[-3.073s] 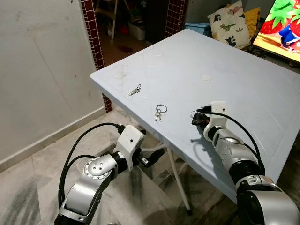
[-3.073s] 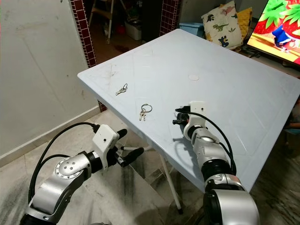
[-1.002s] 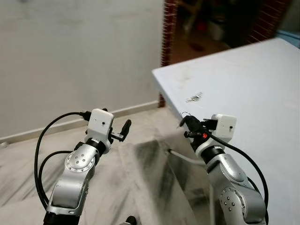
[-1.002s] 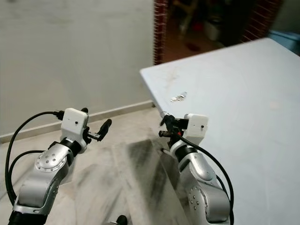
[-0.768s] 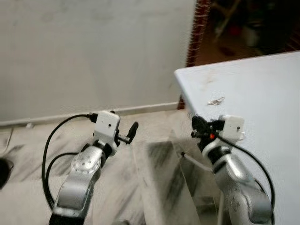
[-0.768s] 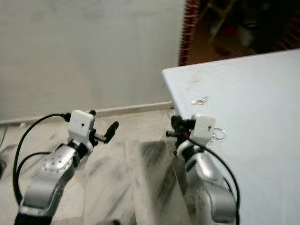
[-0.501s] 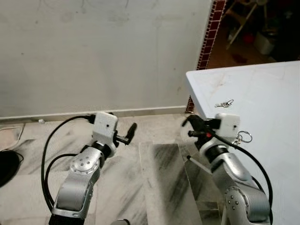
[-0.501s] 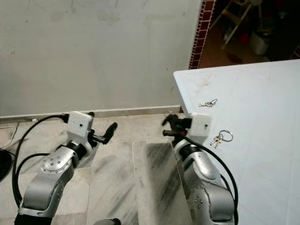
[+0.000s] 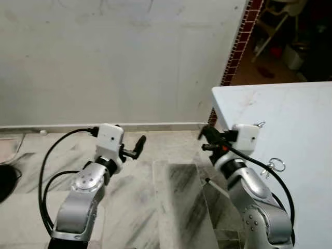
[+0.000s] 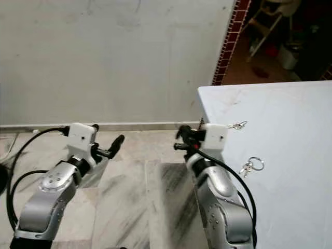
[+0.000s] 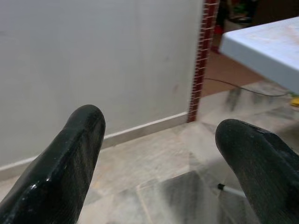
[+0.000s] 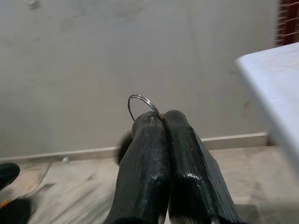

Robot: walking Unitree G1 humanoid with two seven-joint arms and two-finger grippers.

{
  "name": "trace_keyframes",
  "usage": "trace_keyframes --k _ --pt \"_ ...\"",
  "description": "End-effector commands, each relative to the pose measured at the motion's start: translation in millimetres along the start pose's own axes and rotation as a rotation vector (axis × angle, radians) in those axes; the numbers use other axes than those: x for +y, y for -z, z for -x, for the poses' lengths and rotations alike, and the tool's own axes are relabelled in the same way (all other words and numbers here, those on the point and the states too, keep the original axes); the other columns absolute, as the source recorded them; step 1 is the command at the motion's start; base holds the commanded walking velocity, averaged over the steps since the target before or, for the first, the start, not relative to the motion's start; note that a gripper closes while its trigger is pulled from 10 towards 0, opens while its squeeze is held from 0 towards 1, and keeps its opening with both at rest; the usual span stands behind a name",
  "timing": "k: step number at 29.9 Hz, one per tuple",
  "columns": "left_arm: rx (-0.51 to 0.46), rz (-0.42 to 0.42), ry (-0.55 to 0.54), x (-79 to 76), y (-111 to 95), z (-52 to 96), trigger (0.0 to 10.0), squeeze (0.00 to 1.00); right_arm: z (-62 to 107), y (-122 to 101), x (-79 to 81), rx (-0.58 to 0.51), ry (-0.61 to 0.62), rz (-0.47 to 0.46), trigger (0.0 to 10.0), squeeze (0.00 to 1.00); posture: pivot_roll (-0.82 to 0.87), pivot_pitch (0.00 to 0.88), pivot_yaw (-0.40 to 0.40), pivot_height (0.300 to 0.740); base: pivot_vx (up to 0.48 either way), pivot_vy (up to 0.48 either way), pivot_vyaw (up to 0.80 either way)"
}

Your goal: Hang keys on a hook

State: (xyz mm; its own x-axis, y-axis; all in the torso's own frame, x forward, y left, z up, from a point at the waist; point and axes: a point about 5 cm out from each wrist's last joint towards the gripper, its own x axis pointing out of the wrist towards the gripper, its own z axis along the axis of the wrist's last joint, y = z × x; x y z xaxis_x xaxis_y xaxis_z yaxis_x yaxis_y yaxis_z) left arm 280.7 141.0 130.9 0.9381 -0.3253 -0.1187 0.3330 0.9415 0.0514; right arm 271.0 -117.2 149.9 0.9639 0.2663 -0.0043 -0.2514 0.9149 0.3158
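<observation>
While the grey plaster wall (image 9: 119, 57) spans the background above the marble floor (image 9: 171, 207), the pale blue table (image 10: 290, 135) stands at the robot's right, its corner near a red-brick pillar (image 10: 228, 41). On the table lie a bunch of keys on a ring (image 10: 251, 166) and, nearer the far edge, a single key (image 10: 237, 125) (both close beside the right arm). The right hand (image 12: 161, 119) is raised off the table's corner, over the floor, its two black fingers (image 12: 145, 154) pressed together on a thin metal key ring (image 12: 140, 99), whose loop rises above the fingertips. The left hand (image 11: 159, 154) is held out over the floor towards the wall, fingers spread wide, holding nothing.
</observation>
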Motion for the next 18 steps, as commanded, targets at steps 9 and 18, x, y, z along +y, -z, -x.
trace_keyframes --k 9,18 --pt "0.009 0.018 0.026 -8.4 1.8 -0.9 10.0 0.00 2.3 2.2 -8.1 0.009 0.025 0.014 10.0 0.00 0.11 0.068 -0.037 0.740 0.371 0.000 0.00" --pt "0.013 0.033 0.030 -8.9 3.1 -1.4 10.0 0.00 1.3 3.8 -8.9 0.012 0.022 0.020 10.0 0.00 0.11 0.061 -0.038 0.740 0.369 0.099 0.00"
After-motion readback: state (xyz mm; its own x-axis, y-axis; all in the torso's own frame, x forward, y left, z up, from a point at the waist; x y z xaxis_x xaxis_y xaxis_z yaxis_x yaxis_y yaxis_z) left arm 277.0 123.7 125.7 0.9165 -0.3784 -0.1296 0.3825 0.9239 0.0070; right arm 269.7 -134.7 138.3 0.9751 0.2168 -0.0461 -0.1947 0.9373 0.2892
